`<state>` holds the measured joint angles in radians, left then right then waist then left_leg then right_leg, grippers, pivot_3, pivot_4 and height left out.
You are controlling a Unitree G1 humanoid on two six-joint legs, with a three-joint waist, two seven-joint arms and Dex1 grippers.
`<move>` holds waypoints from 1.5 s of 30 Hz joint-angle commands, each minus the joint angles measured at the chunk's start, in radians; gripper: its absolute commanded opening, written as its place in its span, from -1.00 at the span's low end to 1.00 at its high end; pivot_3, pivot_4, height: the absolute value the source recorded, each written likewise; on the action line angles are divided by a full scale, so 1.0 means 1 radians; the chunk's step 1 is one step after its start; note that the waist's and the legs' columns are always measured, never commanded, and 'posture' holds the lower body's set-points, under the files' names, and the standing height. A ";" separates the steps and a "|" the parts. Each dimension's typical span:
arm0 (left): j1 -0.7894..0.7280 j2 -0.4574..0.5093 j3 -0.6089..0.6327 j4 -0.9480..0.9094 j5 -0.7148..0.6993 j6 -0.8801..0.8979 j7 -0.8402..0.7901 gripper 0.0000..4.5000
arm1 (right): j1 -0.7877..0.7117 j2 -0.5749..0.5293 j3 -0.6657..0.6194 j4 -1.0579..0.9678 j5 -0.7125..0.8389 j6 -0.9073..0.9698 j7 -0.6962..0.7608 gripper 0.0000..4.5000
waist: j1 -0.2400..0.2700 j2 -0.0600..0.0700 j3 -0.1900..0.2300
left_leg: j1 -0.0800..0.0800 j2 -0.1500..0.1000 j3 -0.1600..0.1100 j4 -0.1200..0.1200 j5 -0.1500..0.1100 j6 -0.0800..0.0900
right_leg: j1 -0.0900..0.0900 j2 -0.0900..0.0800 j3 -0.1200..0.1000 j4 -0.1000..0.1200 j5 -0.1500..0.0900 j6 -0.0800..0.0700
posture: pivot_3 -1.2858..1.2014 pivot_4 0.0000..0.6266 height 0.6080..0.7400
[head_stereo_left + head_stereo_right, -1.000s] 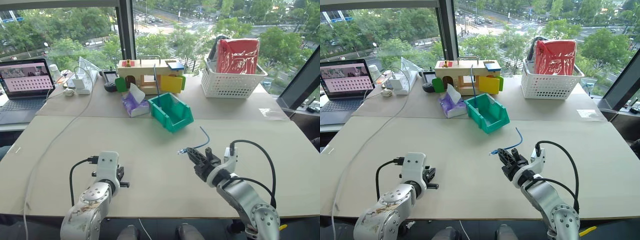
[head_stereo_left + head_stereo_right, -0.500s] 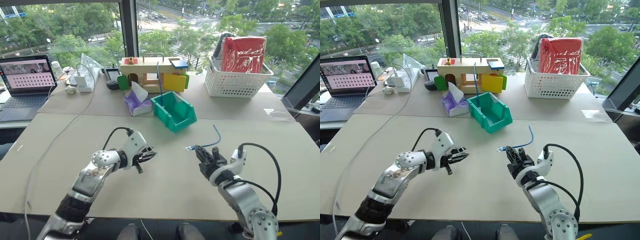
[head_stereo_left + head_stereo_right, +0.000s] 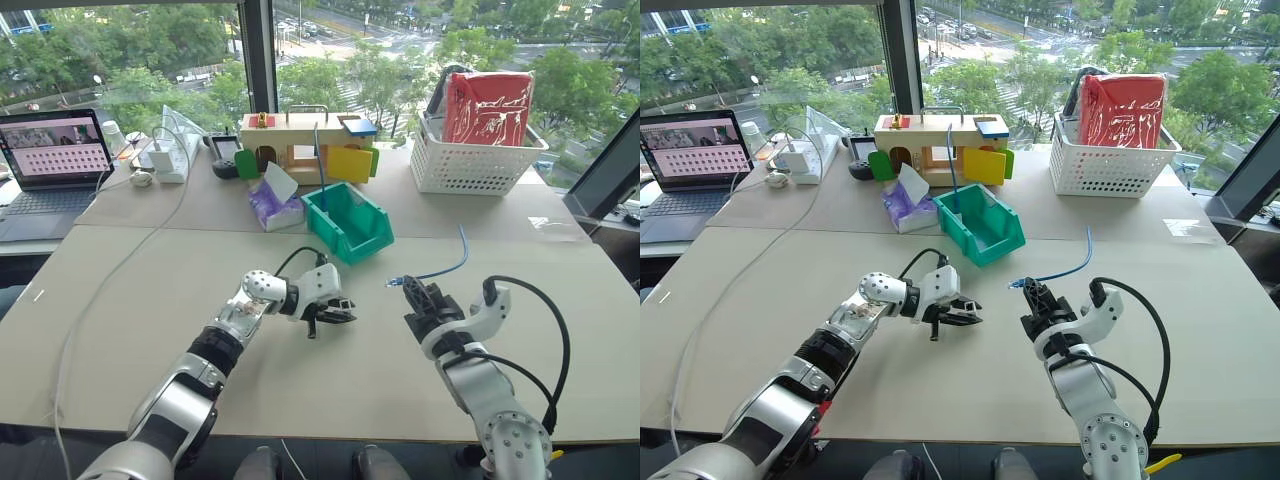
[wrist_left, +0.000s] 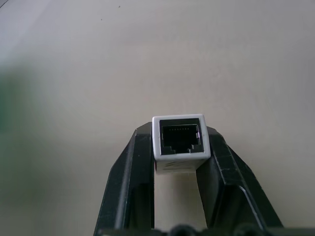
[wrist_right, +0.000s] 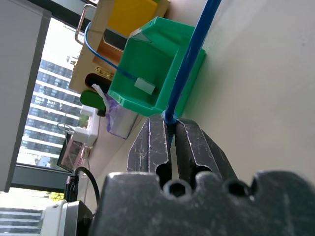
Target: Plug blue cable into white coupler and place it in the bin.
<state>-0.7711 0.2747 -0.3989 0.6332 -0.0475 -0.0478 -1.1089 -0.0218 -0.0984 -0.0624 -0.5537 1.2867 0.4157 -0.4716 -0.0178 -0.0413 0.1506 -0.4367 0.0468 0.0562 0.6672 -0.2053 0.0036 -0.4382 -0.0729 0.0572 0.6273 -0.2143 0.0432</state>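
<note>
A: Blue cable [image 3: 440, 268] — where does it sit against the bin [image 3: 349, 221]?

B: On the near side of the bin and off toward its right, lifted off the table [image 3: 120, 300]. Right gripper [image 3: 414, 296] has it, fingers pressed together on the cable close to its clear plug, which pokes out to the left of the fingertips. The rest of the cable arcs up and away to the right, free end in the air.

A: Right wrist view agrees?

B: Yes. The two black fingers [image 5: 147, 142] pinch the blue strand between them, and it runs on past the bin's green wall.

A: White coupler [image 4: 179, 138]?

B: In the left gripper [image 3: 332, 309], also nearer than the bin, roughly in front of its open face. Jaws closed on the coupler's two sides; the dark socket faces out from the fingertips.

A: Gap between coupler and plug?

B: Apart. The left gripper points toward the right one, bare tabletop between them.

A: Anything in the bin?

B: Another thin blue cable [image 3: 318, 160] stands up out of it, with a small white piece on it. Behind the bin a wooden toy house [image 3: 303, 143], beside it a purple tissue pack [image 3: 274, 205]. White basket [image 3: 470, 160] to the bin's far right
</note>
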 commanded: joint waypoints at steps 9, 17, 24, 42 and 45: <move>-0.018 -0.032 0.030 0.094 0.045 -0.046 -0.001 0.49 | 0.018 0.037 -0.020 -0.039 -0.031 -0.007 0.028 -1.00 | 0.001 0.000 0.000 | 0.000 0.000 -0.001 0.002 0.000 0.000 | 0.001 0.000 0.000 0.002 0.000 0.000 | 0.03 -0.52 0.62; 0.003 -0.046 0.045 0.066 0.047 0.014 0.022 0.93 | 0.013 0.034 -0.026 -0.037 -0.028 0.001 0.031 -1.00 | 0.003 0.000 0.000 | 0.000 -0.001 -0.001 0.003 0.000 0.000 | 0.001 0.000 0.000 0.002 0.000 0.001 | 0.03 -0.52 0.62; 0.121 -0.074 0.078 -0.104 0.035 0.233 0.163 0.93 | 0.001 0.024 -0.027 -0.028 -0.023 0.013 0.033 -1.00 | 0.004 0.000 -0.001 | 0.002 -0.001 -0.002 0.004 0.000 0.000 | 0.003 -0.001 0.000 0.002 0.000 0.001 | 0.03 -0.52 0.62; 0.409 -0.041 0.166 -0.567 -0.043 0.547 0.397 0.93 | -0.014 0.039 -0.039 0.007 -0.014 0.019 0.050 -1.00 | -0.025 0.001 -0.002 | 0.017 0.003 -0.002 0.001 0.000 0.000 | 0.015 0.003 0.000 0.003 -0.004 0.004 | 0.03 -0.52 0.62; 0.398 -0.047 0.150 -0.538 -0.021 0.492 0.421 0.93 | -0.026 0.042 -0.038 0.018 -0.019 0.020 0.056 -1.00 | -0.024 0.001 -0.002 | 0.017 0.003 -0.002 0.001 0.000 0.000 | 0.015 0.003 0.000 0.003 -0.004 0.004 | 0.03 -0.52 0.62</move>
<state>-0.3783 0.2263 -0.2404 0.0460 -0.1024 0.4628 -0.7206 -0.0271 -0.0613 -0.0921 -0.5203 1.2613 0.4313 -0.4322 -0.0419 -0.0401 0.1491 -0.4202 0.0495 0.0541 0.6682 -0.2053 0.0037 -0.4233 -0.0704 0.0573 0.6298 -0.2183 0.0469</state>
